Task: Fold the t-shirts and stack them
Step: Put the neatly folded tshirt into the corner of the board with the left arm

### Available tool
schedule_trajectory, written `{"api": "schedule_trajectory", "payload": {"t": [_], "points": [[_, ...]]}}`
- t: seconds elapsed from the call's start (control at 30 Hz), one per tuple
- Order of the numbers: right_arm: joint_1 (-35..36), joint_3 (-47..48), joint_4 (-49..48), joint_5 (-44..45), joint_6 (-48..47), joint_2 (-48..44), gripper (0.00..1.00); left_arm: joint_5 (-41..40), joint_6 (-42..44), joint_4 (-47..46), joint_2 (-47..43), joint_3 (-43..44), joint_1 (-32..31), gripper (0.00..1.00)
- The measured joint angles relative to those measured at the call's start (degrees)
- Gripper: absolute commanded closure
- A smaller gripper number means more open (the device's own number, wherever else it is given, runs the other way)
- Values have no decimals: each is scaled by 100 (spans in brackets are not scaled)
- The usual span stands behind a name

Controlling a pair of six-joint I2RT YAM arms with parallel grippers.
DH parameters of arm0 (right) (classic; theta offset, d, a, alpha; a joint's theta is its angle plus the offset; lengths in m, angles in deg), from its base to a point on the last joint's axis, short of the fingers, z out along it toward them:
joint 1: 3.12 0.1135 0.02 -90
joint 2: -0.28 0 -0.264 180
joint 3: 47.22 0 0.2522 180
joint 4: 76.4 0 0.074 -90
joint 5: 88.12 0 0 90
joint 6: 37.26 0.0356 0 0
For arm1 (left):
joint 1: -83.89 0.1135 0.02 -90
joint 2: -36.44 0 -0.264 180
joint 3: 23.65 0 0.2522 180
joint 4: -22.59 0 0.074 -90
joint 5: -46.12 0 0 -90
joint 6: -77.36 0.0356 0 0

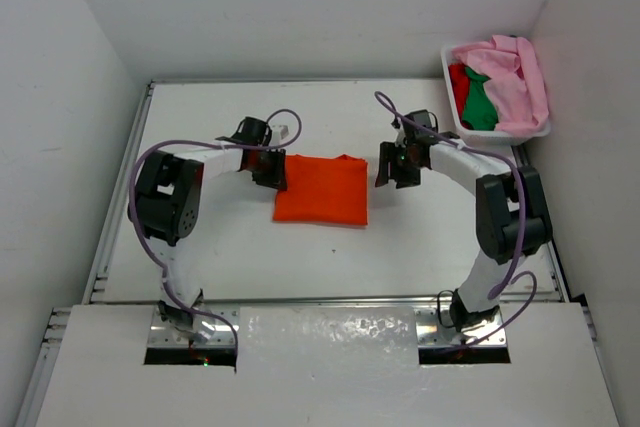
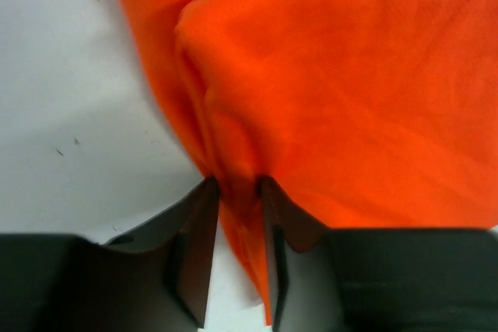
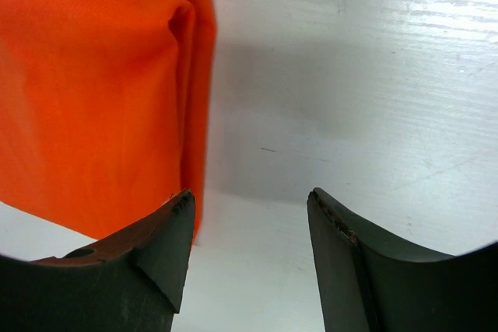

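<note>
Counter point(image 1: 220, 237): 1 orange t-shirt point(image 1: 322, 190) lies flat near the middle, folded into a neat rectangle, between the 2 arms.

Left hand point(image 1: 268, 169): positioned at the left edge of the orange t-shirt, partway along it. In the left wrist view its fingers point(image 2: 198, 231) stand narrow, with a ridge of orange fabric running between them and filling the gap. The hand is pinching the edge of the orange t-shirt. The rest of the cloth spreads away from the fingers in layered folds, resting on the counter.

Right hand point(image 1: 400, 169): positioned just beside the right edge of the orange t-shirt, not gripping it. In the right wrist view the fingers point(image 3: 156, 246) stand wide apart, with only bare counter between them. The folded edge of the cloth lies next to 1 finger; contact cannot be confirmed.

Basket point(image 1: 503, 137): white, at the far right corner of the counter, well apart from both hands. It holds 3 unfolded t-shirts in a heap: pink t-shirt point(image 1: 515, 87) draped over the top and right side, green t-shirt point(image 1: 480, 102) in the middle, red t-shirt point(image 1: 458, 82) at the left wall.
</note>
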Motion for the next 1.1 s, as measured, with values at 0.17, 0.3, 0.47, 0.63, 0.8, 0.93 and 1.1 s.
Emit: {"api": "schedule_trajectory", "payload": {"t": [0.17,0.3,0.47,0.63,0.8,0.93,1.1], "points": [[-2,0,4,107,-28,-190,43,-7,-4,-22,9,-52,17,100],[-2,20,70,162,-96,-208,43,0,-11,-39,9,-57,46,100],[-2,94,236,278,-199,-208,42,85,37,0,9,-52,337,100],[-2,219,376,446,-345,-243,42,46,299,225,155,221,1193,100],[-2,400,540,640,-503,-289,42,-166,719,442,474,791,2127,100],[-2,612,678,796,-625,-293,42,-356,966,494,1104,1775,2763,100],[-2,833,844,887,-739,-293,41,-590,1178,612,2022,3244,3257,100]]}}
